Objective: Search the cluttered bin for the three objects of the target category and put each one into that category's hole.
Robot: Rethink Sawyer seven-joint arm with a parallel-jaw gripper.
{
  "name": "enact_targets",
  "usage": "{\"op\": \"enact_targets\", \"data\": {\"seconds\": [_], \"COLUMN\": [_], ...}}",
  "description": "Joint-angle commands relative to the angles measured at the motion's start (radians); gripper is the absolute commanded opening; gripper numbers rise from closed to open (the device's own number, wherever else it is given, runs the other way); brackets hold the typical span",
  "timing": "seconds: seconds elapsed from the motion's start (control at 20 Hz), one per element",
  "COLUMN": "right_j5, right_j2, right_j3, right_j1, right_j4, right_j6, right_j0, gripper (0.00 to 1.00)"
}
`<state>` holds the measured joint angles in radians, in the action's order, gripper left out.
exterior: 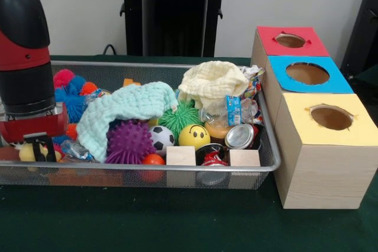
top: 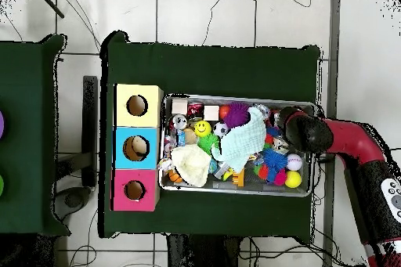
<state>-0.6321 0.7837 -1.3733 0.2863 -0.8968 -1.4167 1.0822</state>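
Your arm (exterior: 26,57) hangs over the bin's (exterior: 269,166) left end in the front view. The gripper (exterior: 36,146) sits low among the clutter there; you cannot tell its state. Balls lie mid-bin: a purple spiky ball (exterior: 128,141), a soccer ball (exterior: 160,138) and a smiley ball (exterior: 194,136). What appears to be a can (exterior: 239,136) lies nearest the three-hole box (exterior: 313,157).

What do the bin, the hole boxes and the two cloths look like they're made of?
Bin: silver wire mesh, see-through weave.
Boxes: pale wood by the grain, tops painted or papered.
Mint cloth and cream cloth: soft textured fabric, likely cotton.
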Motion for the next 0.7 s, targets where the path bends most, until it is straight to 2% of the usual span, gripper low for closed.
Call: {"op": "enact_targets", "data": {"seconds": [0.05, 0.25, 0.45, 0.55, 0.7], "right_j5": [-0.004, -0.025, -0.072, -0.080, -0.077], "right_j2": [-0.118, -0.117, -0.101, -0.093, -0.098], "right_j3": [-0.021, -0.118, -0.186, -0.193, -0.179], "right_j1": [-0.017, 0.104, 0.209, 0.222, 0.188], "right_j4": [-0.096, -0.058, -0.012, -0.001, -0.001], "right_j6": [0.197, 0.132, 0.124, 0.132, 0.140], "right_j0": [0.002, -0.006, -0.020, -0.020, -0.017], "gripper": [0.00, 0.00, 0.00, 0.00, 0.00]}}
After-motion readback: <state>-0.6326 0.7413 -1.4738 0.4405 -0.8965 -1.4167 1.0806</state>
